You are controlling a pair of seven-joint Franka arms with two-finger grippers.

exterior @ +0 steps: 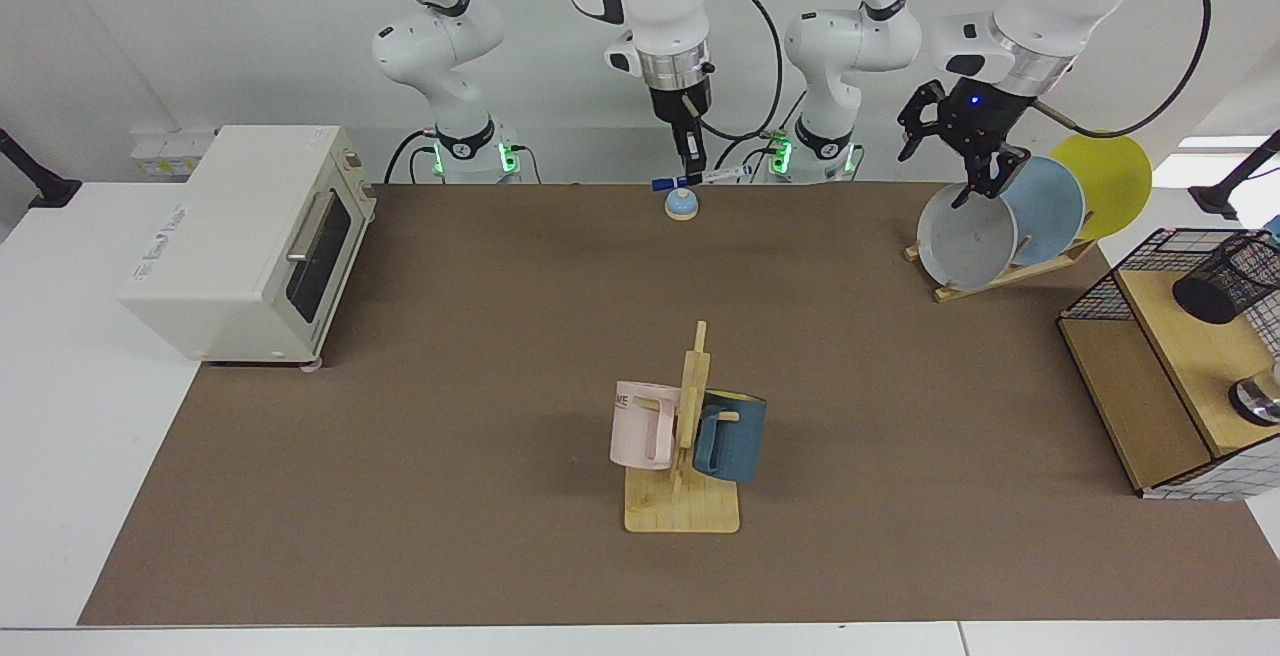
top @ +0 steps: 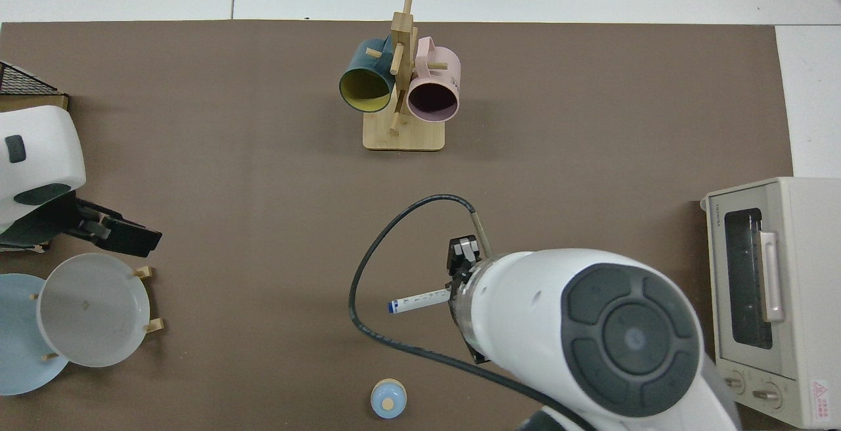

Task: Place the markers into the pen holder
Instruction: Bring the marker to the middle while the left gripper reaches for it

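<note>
Counter (exterior: 400, 496): brown mat | Left end effector (exterior: 968, 151): fingers spread, empty, above plate rack (exterior: 1010, 274) | Right end effector (exterior: 690, 164): pinched marker (exterior: 697, 179) crosswise in air above blue bell (exterior: 681, 203) | Pen holder (exterior: 1225, 279): upright on wire-basket shelf (exterior: 1170, 336), well apart from marker

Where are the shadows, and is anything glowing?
Facing view: a soft shadow lies on the mat beside the mug rack, a darker one under the toaster oven; green lights glow at both arm bases, a blue one above the open left gripper by the plates. Top view: the mat looks faintly dimmer beside the right gripper, which holds the marker.
</note>
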